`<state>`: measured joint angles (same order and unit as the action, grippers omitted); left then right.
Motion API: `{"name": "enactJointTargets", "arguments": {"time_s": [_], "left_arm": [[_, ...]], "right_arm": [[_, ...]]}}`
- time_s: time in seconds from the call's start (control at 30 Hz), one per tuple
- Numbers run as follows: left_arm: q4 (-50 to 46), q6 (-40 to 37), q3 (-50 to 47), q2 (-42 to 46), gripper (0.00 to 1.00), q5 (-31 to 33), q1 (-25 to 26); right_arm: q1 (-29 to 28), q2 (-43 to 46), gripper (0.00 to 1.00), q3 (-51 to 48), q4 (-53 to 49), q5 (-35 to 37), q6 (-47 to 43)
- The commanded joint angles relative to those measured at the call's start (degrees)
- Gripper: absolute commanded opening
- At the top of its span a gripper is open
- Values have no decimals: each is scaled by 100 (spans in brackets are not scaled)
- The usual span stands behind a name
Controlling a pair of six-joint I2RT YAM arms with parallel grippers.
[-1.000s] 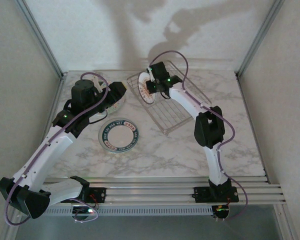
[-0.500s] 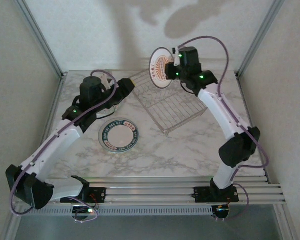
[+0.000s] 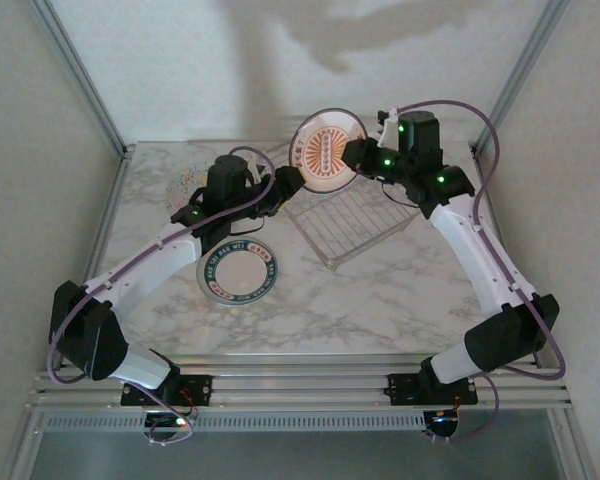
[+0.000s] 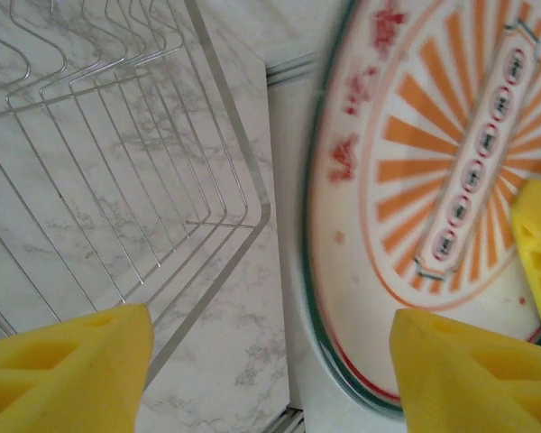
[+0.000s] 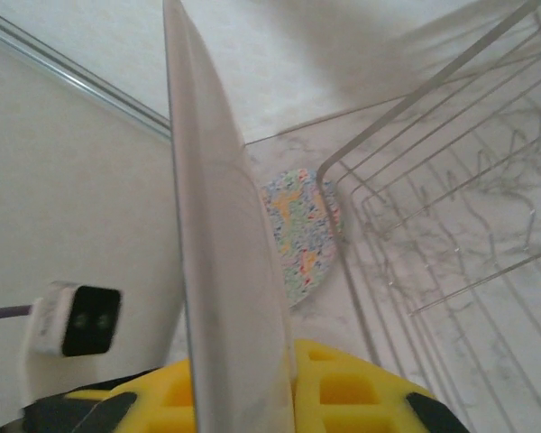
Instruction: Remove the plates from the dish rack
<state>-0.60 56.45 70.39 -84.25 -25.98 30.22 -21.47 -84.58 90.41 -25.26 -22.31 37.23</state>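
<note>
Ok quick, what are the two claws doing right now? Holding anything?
Left gripper: open, holding nothing.
Right gripper: closed on the edge of the orange sunburst plate.

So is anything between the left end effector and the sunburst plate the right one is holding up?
Nothing visible. The left end effector is open, with the sunburst plate face-on just ahead, slightly right of its gap. The dish rack lies off to the side, and the right end effector grips the plate's far rim.
</note>
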Motion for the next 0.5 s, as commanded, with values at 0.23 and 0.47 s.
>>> {"name": "enactJointTargets", "arguments": {"time_s": [0.23,0.47], "left_arm": [[702,317,175,-122,40,175,132],[988,515,11,-83,20,198,204]], "right_arm": [[209,569,0,-936,1272,-886,1308],[249,626,0,-1322,1660,-1111,1715]]}}
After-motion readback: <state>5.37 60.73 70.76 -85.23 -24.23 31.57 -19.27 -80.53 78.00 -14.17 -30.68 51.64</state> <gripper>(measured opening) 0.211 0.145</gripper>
